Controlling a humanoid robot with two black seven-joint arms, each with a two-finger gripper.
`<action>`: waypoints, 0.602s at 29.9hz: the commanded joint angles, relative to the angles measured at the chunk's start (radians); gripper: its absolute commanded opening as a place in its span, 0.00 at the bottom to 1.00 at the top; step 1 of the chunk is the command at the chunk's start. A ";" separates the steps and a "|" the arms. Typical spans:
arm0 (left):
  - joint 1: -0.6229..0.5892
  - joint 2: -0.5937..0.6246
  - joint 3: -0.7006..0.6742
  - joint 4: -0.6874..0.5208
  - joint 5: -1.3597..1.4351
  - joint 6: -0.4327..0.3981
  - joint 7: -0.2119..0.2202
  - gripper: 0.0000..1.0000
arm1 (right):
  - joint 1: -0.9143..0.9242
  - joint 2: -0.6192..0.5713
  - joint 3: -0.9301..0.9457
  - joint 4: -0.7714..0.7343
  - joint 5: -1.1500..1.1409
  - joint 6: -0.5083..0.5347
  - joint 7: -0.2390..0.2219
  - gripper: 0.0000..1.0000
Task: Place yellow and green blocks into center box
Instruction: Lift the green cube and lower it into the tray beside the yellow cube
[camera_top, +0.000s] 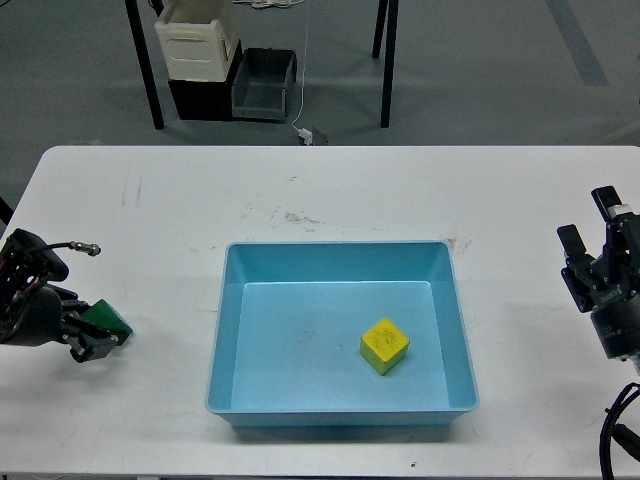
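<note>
With my left gripper (97, 335) clamped on the small dark green cube (108, 320), I should lift clear of the large light-blue plastic tray's (228, 330) near wall before releasing beside the bright yellow cube (385, 345), while my right gripper (590, 240) waits, fingers apart.

The middle of the worktop (330, 190) is taken up by the light-blue tray (225, 330), whose raised walls must be cleared from any side. Inside it, the floor is open except where the yellow block (384, 345) sits right of centre. Bare worktop is left on both sides of the tray and behind it. At the left edge, the green block (108, 320) is enclosed by the left gripper (95, 338).
</note>
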 joint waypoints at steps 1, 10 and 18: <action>-0.118 0.033 -0.002 -0.019 -0.132 0.008 0.000 0.18 | -0.006 0.000 0.000 0.000 0.000 -0.012 0.001 0.99; -0.365 0.020 0.000 -0.300 -0.367 -0.091 0.000 0.17 | -0.058 0.000 0.001 -0.001 0.000 -0.031 0.008 0.99; -0.439 -0.275 0.076 -0.329 -0.110 -0.091 0.000 0.17 | -0.089 -0.002 0.003 0.000 0.000 -0.040 0.008 0.99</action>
